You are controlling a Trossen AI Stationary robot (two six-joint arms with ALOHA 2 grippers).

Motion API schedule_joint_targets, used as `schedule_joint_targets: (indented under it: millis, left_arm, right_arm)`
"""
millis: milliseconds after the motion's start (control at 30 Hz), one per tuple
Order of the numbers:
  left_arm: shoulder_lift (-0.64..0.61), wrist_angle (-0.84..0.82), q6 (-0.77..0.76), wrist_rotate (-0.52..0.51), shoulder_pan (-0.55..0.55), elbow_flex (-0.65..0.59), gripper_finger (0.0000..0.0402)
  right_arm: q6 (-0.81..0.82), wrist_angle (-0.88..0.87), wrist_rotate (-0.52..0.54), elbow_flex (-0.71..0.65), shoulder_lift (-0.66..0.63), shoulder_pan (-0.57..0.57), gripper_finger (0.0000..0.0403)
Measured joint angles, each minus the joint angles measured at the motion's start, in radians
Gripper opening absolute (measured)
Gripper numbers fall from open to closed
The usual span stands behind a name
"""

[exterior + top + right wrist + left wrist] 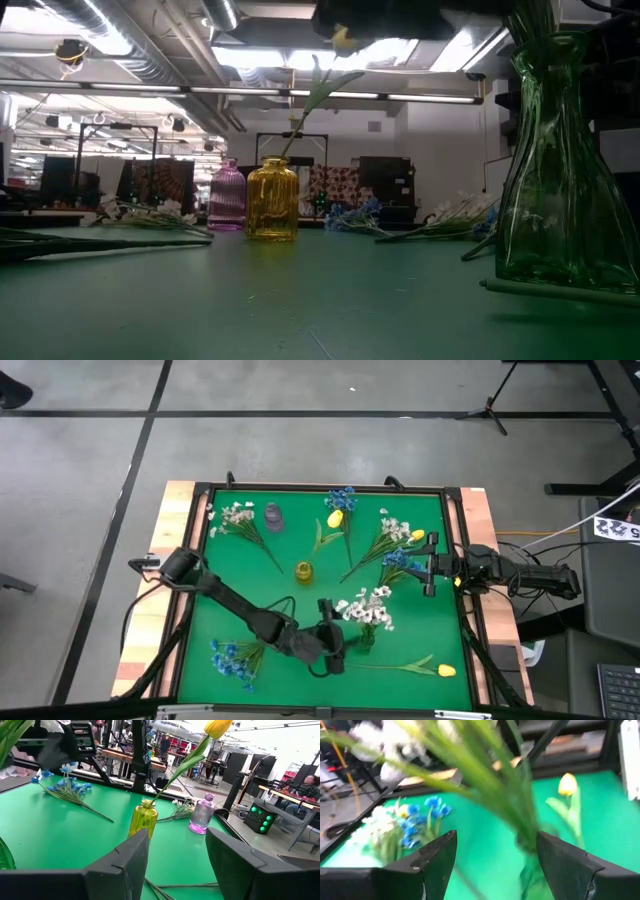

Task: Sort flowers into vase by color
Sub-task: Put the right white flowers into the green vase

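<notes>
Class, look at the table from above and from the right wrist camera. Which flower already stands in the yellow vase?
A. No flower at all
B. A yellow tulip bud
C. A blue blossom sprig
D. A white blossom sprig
B. The yellow vase holds a green stem that rises to a yellow tulip bud; the high view shows the same bud leaning from that vase.

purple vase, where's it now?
High view: the purple vase stands at the mat's far side, left of centre, between a white sprig and the yellow vase.
</notes>
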Motion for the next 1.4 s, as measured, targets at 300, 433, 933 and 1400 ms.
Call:
schedule_joint_targets:
  millis: [300, 433, 933, 1400]
  left_arm:
    - [-0.073, -0.391, -0.186, -0.021, -0.001, 0.0, 0.0267]
    - [-0.109, -0.547, -0.325, -0.056, 0.012, 0.0, 0.0267]
    - [-0.259, -0.731, -0.49, -0.165, 0.17, 0.0, 0.0267]
    - [-0.265, -0.446, -0.308, 0.252, 0.425, 0.0, 0.0267]
  right_arm:
    - [0.0, 0.0, 0.0, 0.0, 0.0, 0.0, 0.0198]
    - [-0.015, 0.0, 0.0, 0.0, 0.0, 0.0, 0.0198]
    - [-0.017, 0.0, 0.0, 0.0, 0.0, 0.0, 0.0198]
    - [-0.018, 0.0, 0.0, 0.0, 0.0, 0.0, 0.0198]
